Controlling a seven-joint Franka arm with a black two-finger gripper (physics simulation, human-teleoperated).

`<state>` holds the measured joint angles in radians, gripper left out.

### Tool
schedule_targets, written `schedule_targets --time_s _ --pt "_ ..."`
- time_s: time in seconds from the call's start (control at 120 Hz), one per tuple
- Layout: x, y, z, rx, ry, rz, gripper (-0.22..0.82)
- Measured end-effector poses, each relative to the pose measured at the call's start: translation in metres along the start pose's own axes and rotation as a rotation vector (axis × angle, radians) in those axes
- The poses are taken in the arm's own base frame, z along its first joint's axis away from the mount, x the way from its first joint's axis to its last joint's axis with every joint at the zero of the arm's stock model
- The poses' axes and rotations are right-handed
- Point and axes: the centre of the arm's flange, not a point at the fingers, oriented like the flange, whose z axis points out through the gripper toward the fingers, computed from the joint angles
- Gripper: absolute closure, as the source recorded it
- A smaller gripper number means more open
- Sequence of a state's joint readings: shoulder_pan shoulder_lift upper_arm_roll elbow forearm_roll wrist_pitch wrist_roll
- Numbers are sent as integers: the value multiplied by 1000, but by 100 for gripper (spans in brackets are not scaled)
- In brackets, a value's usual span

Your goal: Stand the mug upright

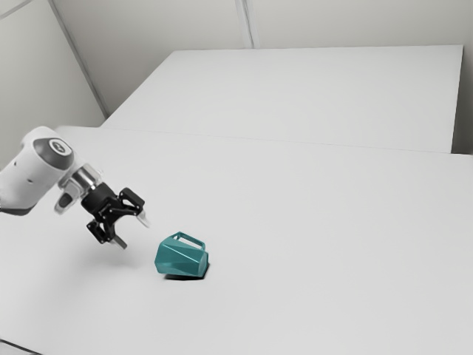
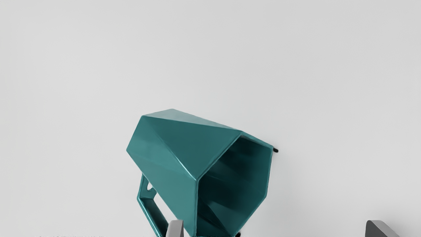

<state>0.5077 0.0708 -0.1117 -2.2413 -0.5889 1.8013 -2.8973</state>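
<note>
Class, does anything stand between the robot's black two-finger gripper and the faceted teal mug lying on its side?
Nothing visible stands between the open black two-finger gripper and the faceted teal mug on the white table.

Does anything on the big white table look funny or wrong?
Yes: the shiny teal mug with flat, angled sides is lying on its side on the white table. Its open mouth faces sideways, not up. I see no spill or crack.
</note>
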Motion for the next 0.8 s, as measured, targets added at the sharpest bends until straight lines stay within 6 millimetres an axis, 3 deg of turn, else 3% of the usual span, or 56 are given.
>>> schedule_targets --time_s 0.15,0.308,0.542,0.625,0.8 --pt "-13 -19 36 25 29 11 0" --pt "-18 -15 56 82 36 -29 0" --pt "-19 -33 77 115 40 -28 0" --pt "-19 -36 79 108 38 -22 11" --pt "-18 -45 80 85 31 3 48"
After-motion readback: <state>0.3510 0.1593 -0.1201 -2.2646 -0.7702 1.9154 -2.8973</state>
